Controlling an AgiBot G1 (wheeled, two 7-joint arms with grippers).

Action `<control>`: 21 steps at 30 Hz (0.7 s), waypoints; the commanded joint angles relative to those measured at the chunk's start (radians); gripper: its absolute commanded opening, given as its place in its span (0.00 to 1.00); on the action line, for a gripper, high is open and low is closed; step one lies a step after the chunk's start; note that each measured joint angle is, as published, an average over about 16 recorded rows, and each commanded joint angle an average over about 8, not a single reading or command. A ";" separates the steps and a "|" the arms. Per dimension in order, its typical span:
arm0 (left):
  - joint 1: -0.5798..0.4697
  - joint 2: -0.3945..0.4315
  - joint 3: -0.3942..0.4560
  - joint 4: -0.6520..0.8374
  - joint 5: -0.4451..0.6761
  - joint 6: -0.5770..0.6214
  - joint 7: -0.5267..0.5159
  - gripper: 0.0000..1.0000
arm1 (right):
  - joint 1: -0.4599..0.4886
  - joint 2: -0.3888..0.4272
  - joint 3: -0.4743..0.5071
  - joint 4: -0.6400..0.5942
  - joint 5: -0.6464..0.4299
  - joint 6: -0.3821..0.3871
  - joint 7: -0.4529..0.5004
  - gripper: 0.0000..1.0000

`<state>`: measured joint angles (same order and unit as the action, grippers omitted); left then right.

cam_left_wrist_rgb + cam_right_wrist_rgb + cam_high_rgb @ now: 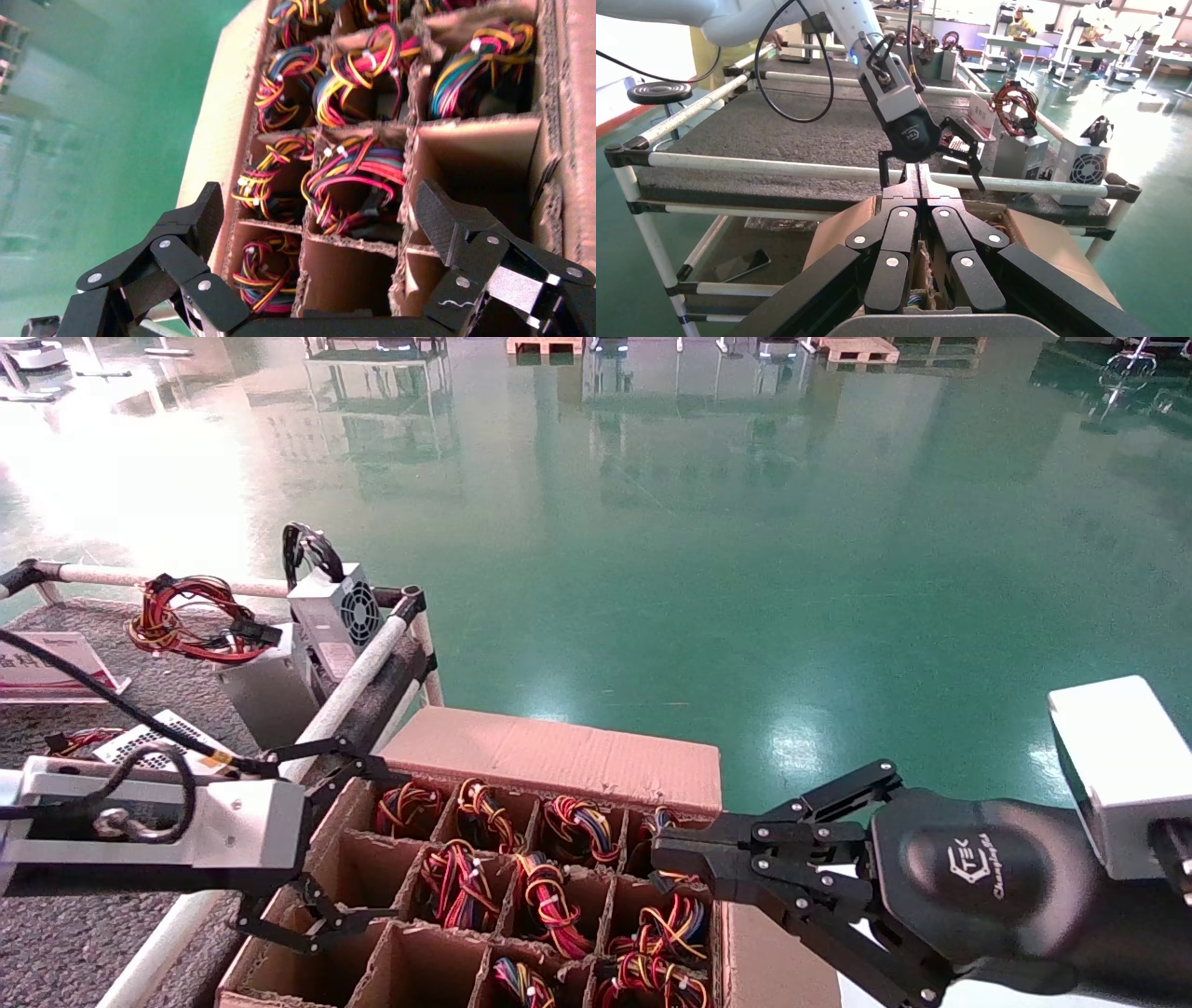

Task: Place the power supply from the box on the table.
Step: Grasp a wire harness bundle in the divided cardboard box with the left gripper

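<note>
Brown box (549, 752), red-yellow-orange wire bundles (549, 896), grey speckled table (177, 686), white rail (358, 668), black pincers (312, 845).

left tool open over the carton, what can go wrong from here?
1. The left tool, open over the box, hangs above tight cardboard cells: a finger could catch a divider instead of a power supply.
2. The wire bundles sit on top of every filled cell, so the fingers may close on loose wires, not metal.
3. The right tool, shut, hovers over the box's right side and could crowd the lift.
</note>
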<state>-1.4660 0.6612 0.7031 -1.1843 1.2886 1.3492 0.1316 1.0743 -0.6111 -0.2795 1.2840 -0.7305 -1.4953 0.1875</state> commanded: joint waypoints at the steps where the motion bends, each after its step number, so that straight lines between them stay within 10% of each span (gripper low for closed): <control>1: -0.015 0.009 0.015 0.004 0.017 0.000 0.004 1.00 | 0.000 0.000 0.000 0.000 0.000 0.000 0.000 0.00; 21: -0.061 0.076 0.102 0.052 0.085 -0.035 0.042 1.00 | 0.000 0.000 0.000 0.000 0.000 0.000 0.000 0.00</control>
<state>-1.5274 0.7368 0.8044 -1.1311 1.3728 1.3135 0.1733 1.0743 -0.6111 -0.2795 1.2840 -0.7305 -1.4953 0.1875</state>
